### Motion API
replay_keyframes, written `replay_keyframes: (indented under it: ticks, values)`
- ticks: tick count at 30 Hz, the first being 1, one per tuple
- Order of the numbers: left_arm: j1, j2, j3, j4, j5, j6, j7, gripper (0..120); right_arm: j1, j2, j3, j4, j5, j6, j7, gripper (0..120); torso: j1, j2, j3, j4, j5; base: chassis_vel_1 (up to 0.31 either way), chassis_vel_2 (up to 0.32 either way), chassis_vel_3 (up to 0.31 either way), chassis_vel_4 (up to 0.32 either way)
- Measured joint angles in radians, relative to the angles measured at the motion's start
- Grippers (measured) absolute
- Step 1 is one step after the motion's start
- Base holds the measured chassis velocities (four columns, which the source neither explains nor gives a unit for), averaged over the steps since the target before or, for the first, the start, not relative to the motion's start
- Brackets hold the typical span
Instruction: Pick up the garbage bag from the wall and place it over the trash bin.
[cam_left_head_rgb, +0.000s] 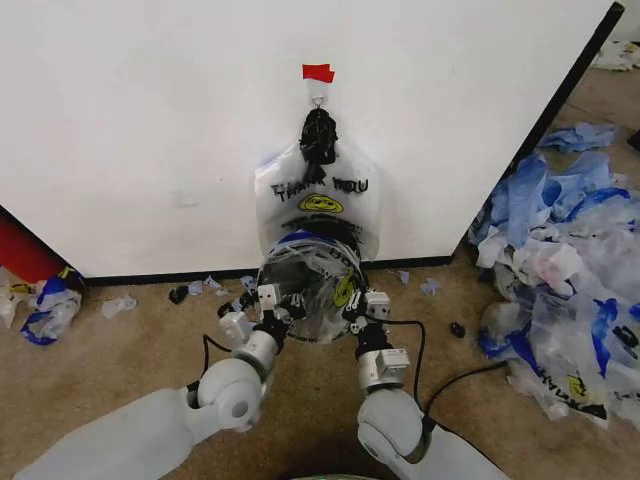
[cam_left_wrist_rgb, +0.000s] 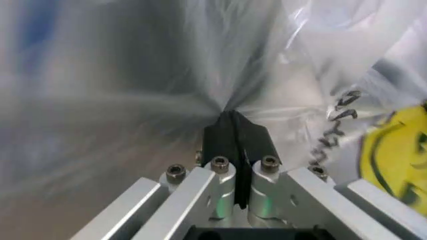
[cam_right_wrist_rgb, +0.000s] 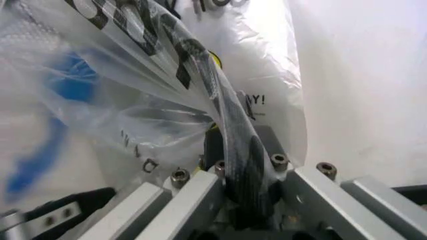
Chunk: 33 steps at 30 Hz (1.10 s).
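Observation:
The garbage bag (cam_left_head_rgb: 312, 290), see-through with black lettering and a yellow smiley, is stretched into a round mouth between both grippers, low in front of the wall (cam_left_head_rgb: 150, 120). My left gripper (cam_left_head_rgb: 262, 298) is shut on its left rim; thin film bunches at the black fingertips (cam_left_wrist_rgb: 233, 127). On the right rim my right gripper (cam_left_head_rgb: 366, 304) is shut, with a printed band of film running between its fingers (cam_right_wrist_rgb: 240, 150). A dark round rim shows through the film, apparently the trash bin (cam_left_head_rgb: 335, 252). Another "THANK YOU" bag (cam_left_head_rgb: 320, 200) hangs on the hook under red tape (cam_left_head_rgb: 318, 72).
A big heap of blue and clear plastic bags (cam_left_head_rgb: 570, 260) covers the floor at the right. More bag scraps (cam_left_head_rgb: 45, 305) lie at the left by a red object (cam_left_head_rgb: 25, 255). A black cable (cam_left_head_rgb: 460, 380) runs from the right arm.

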Motion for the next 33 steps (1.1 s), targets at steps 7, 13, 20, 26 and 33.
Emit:
replay_keyframes:
  ticks: [7, 13, 20, 26, 33]
  values:
    - [-0.028, -0.028, 0.024, 0.031, 0.001, -0.006, -0.028, 0, 0.0, 0.004, -0.015, 0.003, 0.003, -0.003, 0.0, 0, 0.0, 0.0, 0.0, 0.0, 0.0001, 0.0, 0.0, 0.0, 0.0]
    - [-0.052, -0.041, 0.059, 0.013, -0.004, -0.007, -0.028, 0, 0.006, 0.003, -0.011, 0.003, 0.044, -0.005, 0.005, 0, 0.0, 0.0, 0.0, -0.0001, 0.0001, 0.0, 0.0, 0.0, 0.0]
    - [-0.102, -0.073, 0.137, 0.024, -0.009, -0.014, -0.012, 0, 0.021, 0.0, -0.003, 0.004, 0.08, -0.009, 0.006, 0, 0.0, 0.0, 0.0, 0.0, 0.0, 0.0, 0.0, 0.0, 0.0]
    - [-0.15, -0.106, 0.159, 0.1, -0.002, -0.02, -0.031, 0, -0.004, -0.007, -0.005, 0.029, 0.078, -0.009, -0.002, 0, 0.0, 0.0, 0.0, -0.0001, 0.0, 0.0, 0.0, 0.0, 0.0]
    - [-0.18, -0.123, 0.167, 0.175, 0.013, -0.023, -0.061, 0, -0.026, -0.021, -0.003, 0.061, 0.075, -0.009, -0.011, 0, 0.0, 0.0, 0.0, 0.0001, 0.0001, 0.0, 0.0, 0.0, 0.0]
